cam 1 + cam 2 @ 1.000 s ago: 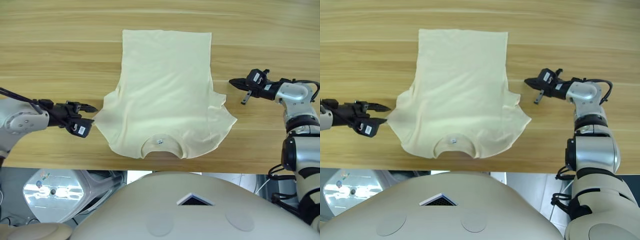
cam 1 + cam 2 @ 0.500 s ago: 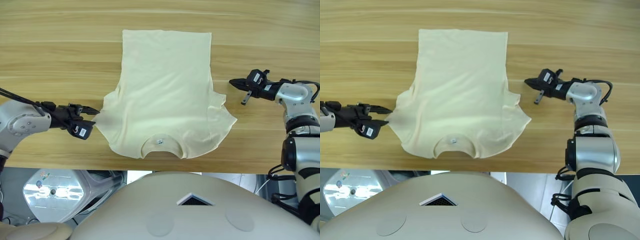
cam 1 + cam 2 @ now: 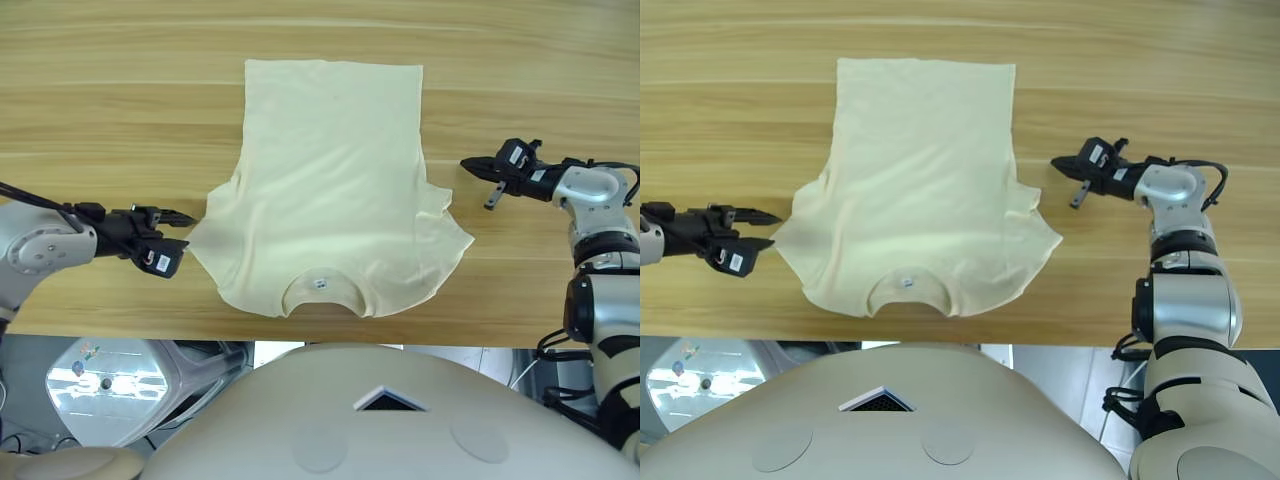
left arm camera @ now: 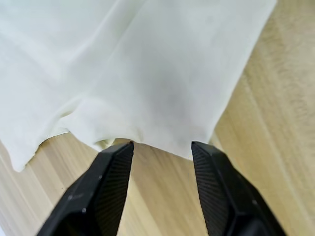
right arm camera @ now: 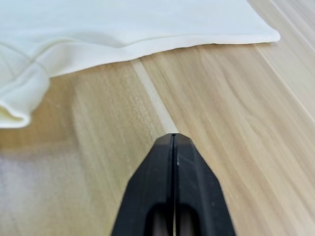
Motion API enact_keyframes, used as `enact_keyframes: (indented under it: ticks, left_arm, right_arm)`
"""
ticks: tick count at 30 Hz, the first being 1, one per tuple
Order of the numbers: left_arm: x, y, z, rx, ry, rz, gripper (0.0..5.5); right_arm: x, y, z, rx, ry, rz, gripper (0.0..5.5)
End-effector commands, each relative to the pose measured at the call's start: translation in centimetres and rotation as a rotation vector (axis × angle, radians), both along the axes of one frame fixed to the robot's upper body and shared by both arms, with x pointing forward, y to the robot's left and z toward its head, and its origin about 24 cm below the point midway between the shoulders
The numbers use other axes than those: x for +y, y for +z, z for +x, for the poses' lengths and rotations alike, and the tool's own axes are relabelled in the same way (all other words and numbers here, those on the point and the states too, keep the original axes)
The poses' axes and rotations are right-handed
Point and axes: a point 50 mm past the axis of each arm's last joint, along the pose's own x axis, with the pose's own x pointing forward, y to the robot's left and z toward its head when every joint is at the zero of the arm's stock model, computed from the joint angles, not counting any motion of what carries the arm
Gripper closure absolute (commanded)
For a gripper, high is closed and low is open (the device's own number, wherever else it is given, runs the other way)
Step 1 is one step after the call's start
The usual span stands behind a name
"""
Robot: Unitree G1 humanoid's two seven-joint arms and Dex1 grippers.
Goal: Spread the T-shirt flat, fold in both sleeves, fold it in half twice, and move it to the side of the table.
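A pale cream T-shirt (image 3: 330,190) lies on the wooden table (image 3: 110,110), collar (image 3: 320,291) at the near edge and hem at the far side. Its sleeves stick out to either side of the body. My left gripper (image 3: 186,229) is open, low over the table just left of the shirt's left sleeve edge (image 4: 147,98); the cloth lies right beyond its fingertips (image 4: 120,150), not between them. My right gripper (image 3: 466,164) is shut on nothing, its tip (image 5: 173,137) pointing at the shirt's right side with a short strip of bare wood between them.
Bare wood runs wide to the left, right and far side of the shirt. The table's near edge (image 3: 150,332) passes just below the collar, with the floor and some equipment beneath it.
My left gripper nudged in toward the sleeve half a second ago and has drawn back slightly to the left. The right arm and the shirt have stayed where they were.
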Motion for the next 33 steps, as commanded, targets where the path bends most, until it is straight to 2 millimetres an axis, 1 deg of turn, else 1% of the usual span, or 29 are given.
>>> enact_keyframes:
  ticks: [1,5,10,15,17,19,29,30,33]
  left_arm:
    - [0.5,0.4,-0.1,-0.003,0.002,0.024,3.32]
    - [0.7,0.2,-0.1,0.001,0.009,0.028,3.32]
    - [1.0,-0.6,-0.4,0.025,0.014,0.037,3.32]
    - [0.9,-1.6,-0.5,0.032,0.005,0.048,3.32]
    - [0.1,-1.8,-0.6,0.044,-0.019,0.033,3.56]
    - [-0.3,-1.8,-0.5,0.047,-0.031,0.027,3.91]
    - [-1.0,-1.6,-0.4,0.071,-0.053,0.018,5.40]
    - [-1.0,-1.5,-0.5,0.073,-0.053,0.018,5.48]
    - [-1.0,-1.4,-0.4,0.074,-0.052,0.020,5.48]
  right_arm:
    - [-0.6,-0.1,-0.3,0.014,-0.024,-0.012,5.50]
    - [-0.7,-0.1,-0.3,0.017,-0.031,-0.013,5.50]
    - [-0.6,-0.3,-0.4,0.021,-0.031,-0.011,5.50]
    - [-0.5,-0.4,-0.3,0.023,-0.027,-0.008,5.50]
    - [-0.4,-0.4,-0.4,0.025,-0.025,-0.009,5.50]
    - [-0.4,-0.3,-0.3,0.021,-0.025,-0.009,5.50]
    - [-0.1,-0.4,-0.3,0.017,-0.013,-0.002,5.50]
    - [-0.1,-0.4,-0.2,0.017,-0.010,-0.002,5.50]
    - [-0.1,-0.4,-0.3,0.017,-0.011,-0.001,5.50]
